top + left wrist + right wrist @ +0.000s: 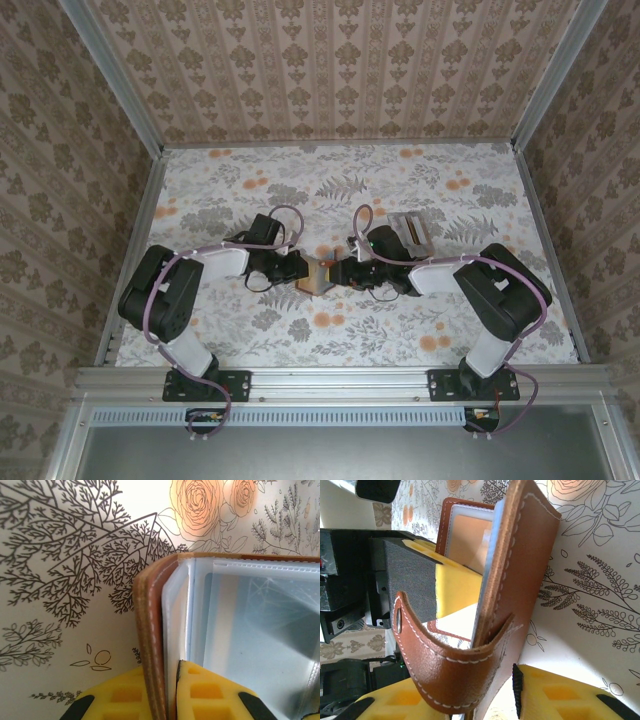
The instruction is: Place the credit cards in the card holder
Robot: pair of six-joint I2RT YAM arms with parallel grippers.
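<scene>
The reddish-brown card holder (pixel 320 277) stands half open on the cloth between my two grippers. My left gripper (pixel 300 272) is shut on its leather cover (pixel 150 620), yellow fingers (pixel 200 690) pinching the stitched edge, with the clear inner pockets (pixel 250 630) fanned out to the right. My right gripper (pixel 465 680) is open around the opposite cover (pixel 520 555) and its curled clasp tab (pixel 435 665); a gap shows between the right pad (pixel 518 687) and the leather. Credit cards (pixel 410 228) stand on edge in a clear tray behind the right arm.
The floral cloth (pixel 330 190) covers the table inside patterned walls and metal rails (pixel 545 250). In the right wrist view the left gripper's yellow finger (pixel 455 585) and black body (pixel 350 585) sit close behind the holder. Both arms crowd the middle of the table.
</scene>
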